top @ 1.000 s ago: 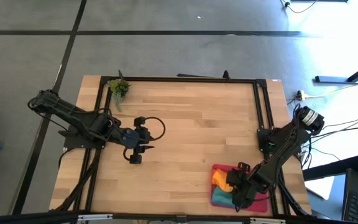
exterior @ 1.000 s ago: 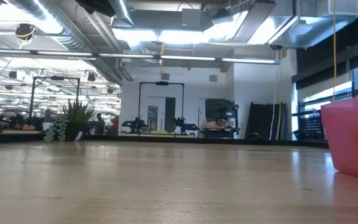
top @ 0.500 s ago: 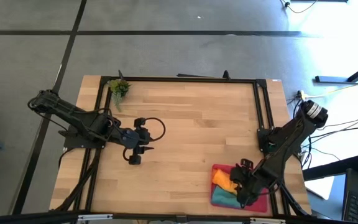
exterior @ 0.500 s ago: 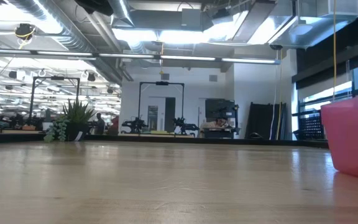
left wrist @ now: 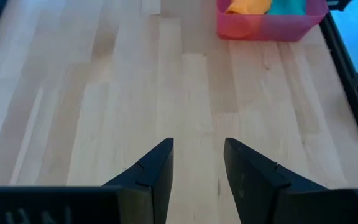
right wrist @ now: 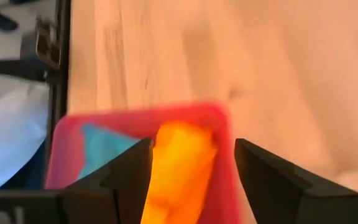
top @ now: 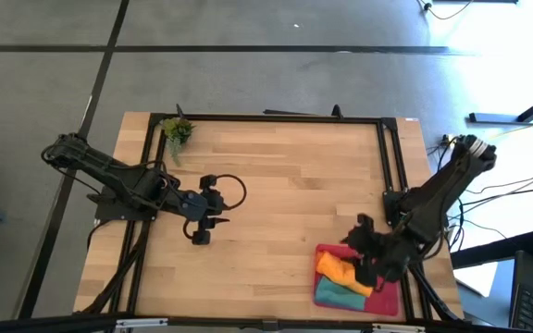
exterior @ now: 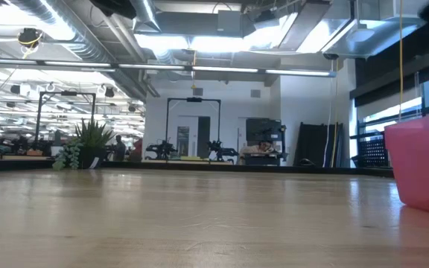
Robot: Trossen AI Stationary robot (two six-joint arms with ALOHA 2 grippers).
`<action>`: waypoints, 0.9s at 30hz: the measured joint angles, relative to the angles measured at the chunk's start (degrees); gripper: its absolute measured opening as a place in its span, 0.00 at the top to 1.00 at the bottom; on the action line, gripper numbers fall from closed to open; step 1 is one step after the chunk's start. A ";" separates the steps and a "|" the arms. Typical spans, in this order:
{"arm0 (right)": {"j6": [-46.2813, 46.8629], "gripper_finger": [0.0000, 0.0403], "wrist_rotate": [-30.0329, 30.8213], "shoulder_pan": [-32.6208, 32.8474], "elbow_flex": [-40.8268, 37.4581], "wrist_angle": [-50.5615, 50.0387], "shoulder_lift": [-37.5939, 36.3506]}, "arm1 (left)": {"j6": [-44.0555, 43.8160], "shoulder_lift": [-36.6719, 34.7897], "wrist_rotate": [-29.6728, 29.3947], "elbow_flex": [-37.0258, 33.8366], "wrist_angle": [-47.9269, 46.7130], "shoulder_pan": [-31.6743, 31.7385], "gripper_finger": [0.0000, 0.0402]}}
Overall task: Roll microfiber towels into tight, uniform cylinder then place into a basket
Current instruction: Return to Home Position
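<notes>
- High view: the right gripper (top: pixel 368 252) hovers over the basket's (top: pixel 389 300) upper edge, lower right of frame, fingers spread and empty.
- Both rolls lie inside, just beneath it: the orange towel (top: pixel 339 268) slants down-right, touching the teal towel (top: pixel 335 294) below.
- The left gripper (top: pixel 201 226) waits left of centre, fingers apart, farther off.
- Likely only pulling back remains.

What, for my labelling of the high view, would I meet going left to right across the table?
Plant sprig → left gripper, open → basket holding the orange towel and teal towel. The right gripper, open, overlaps the basket, so it has no place of its own.
</notes>
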 joint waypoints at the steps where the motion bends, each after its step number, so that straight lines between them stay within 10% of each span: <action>1: -2.31 0.43 1.99 -0.41 0.00 -0.05 -1.20 | 0.03 0.00 -0.59 0.00 0.12 0.00 0.67; 9: -21.57 0.51 17.15 -5.45 0.00 0.74 -10.76 | 7.83 -1.31 -2.36 0.00 0.52 0.00 0.79; 18: -39.52 0.97 17.43 -11.11 -0.53 3.23 -17.40 | 14.50 -9.18 -5.87 -0.39 -0.94 0.09 0.98; 27: -52.34 0.99 7.59 -19.18 -9.96 15.26 -26.99 | 18.70 -24.99 -5.48 -13.13 9.77 3.50 0.99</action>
